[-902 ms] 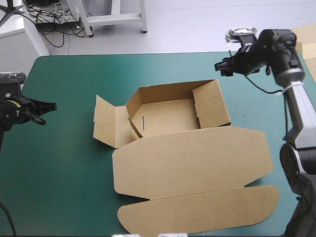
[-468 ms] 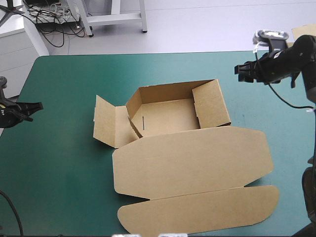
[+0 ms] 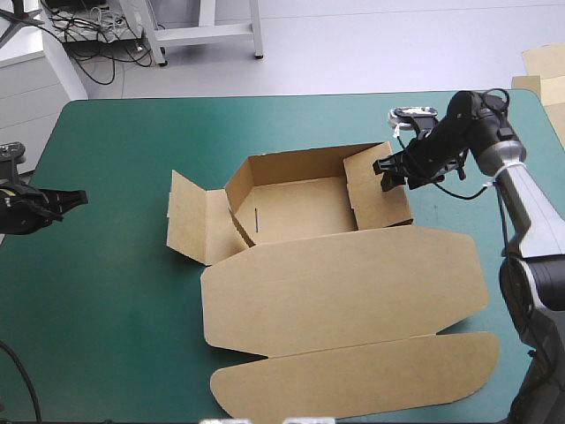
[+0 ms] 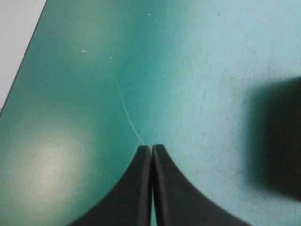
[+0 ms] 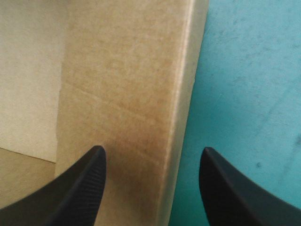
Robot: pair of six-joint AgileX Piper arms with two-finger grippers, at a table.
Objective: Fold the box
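**Only one wall under the jaws, and nothing bracing the box**

The box (image 3: 300,212) sits near the middle of the table (image 3: 115,132) as an open tray. Its far wall and right wall (image 3: 380,190) are raised, a left flap (image 3: 190,221) lies splayed outward, and the lid (image 3: 344,287) lies flat toward the near edge. The right jaws hang wide apart over the right wall and hold nothing. The left jaws are pressed together and empty, at the table's left edge and well apart from the box.

The likely trouble is that the light board slides or twists. If the right jaws press or pinch that wall off-centre, the tray could skate across the teal-green cover or the wall could buckle, because no other jaws hold the left side down. The left flap also looks untucked, so a shove might spread it further.

The high view shows the whole layout, including the splayed flap and the flat lid. Only the right wrist view shows how the jaws straddle the right wall (image 5: 127,94): one finger (image 5: 84,188) is on its inner side and the other is over the cover outside. Whether either touches the board cannot be told. The left wrist view shows the left jaws meeting over bare cover.
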